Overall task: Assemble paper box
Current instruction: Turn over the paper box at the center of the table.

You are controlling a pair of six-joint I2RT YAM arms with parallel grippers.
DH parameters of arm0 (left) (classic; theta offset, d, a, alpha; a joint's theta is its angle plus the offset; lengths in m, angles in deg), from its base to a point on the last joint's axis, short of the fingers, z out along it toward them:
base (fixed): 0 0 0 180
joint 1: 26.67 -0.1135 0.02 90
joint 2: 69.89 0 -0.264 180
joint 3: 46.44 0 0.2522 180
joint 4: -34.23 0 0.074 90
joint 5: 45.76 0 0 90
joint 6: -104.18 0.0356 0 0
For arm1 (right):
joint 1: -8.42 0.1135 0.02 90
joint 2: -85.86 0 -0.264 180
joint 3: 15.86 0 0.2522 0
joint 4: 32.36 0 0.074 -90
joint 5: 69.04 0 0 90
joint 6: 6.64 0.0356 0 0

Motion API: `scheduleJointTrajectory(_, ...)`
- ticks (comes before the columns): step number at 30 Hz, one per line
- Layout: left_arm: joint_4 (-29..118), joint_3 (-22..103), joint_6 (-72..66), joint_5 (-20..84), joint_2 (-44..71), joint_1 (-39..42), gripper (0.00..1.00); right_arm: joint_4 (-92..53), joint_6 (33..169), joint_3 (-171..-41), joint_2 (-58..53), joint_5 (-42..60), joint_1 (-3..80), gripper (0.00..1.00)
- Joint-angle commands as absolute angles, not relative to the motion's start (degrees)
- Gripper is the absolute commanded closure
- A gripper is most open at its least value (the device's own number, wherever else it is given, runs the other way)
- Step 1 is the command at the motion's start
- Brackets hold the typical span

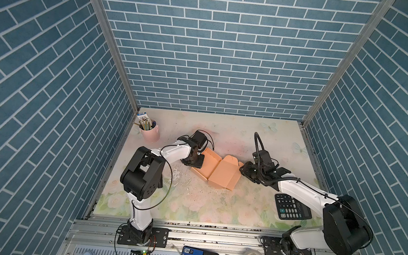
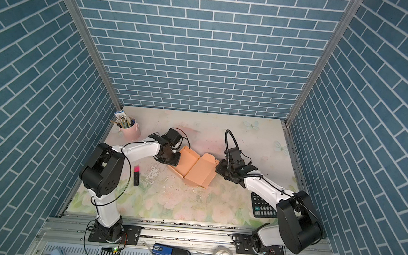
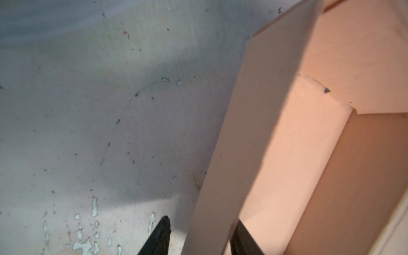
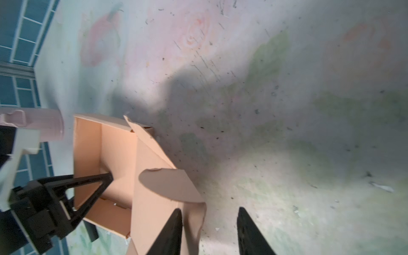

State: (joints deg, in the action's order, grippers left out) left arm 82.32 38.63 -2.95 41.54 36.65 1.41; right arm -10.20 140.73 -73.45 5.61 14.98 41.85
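The peach-orange paper box lies partly folded in the middle of the table, an open tray on the left and a lid panel on the right. My left gripper is open and straddles the tray's left wall. One finger is inside the tray and the other stands outside, a little off the wall. From the right wrist view that inner finger reaches into the tray. My right gripper is open at the lid's right end, with a curled tab between its fingers, close to one of them.
A pink cup of pens stands at the back left. A black calculator lies under the right arm at the front right. A pink-capped marker lies beside the left arm. A blue device rests on the front rail.
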Motion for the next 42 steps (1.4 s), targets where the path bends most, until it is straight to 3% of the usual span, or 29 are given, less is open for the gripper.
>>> scheduleJointTrajectory(1,82.37,37.79,-2.96,41.16,37.45,1.12,0.54,-16.77,146.13,-72.03,4.87,13.33,42.34,0.59)
scheduleJointTrajectory(4,82.44,37.81,-2.97,41.16,37.45,1.12,0.54,-19.02,147.03,-71.72,4.74,13.49,42.77,0.65)
scheduleJointTrajectory(11,82.57,38.05,-3.18,41.14,37.16,1.11,0.5,-18.47,146.73,-74.68,3.69,13.84,42.96,0.95)
scheduleJointTrajectory(28,93.53,44.42,-5.68,44.47,24.97,-1.69,0.16,-4.54,136.65,-85.41,2.2,18.99,43.28,1.0)
scheduleJointTrajectory(42,102.35,30.67,-12.4,45.6,10.8,-12.61,0.08,2.21,125.97,-92.8,-1.01,16.92,42.39,1.0)
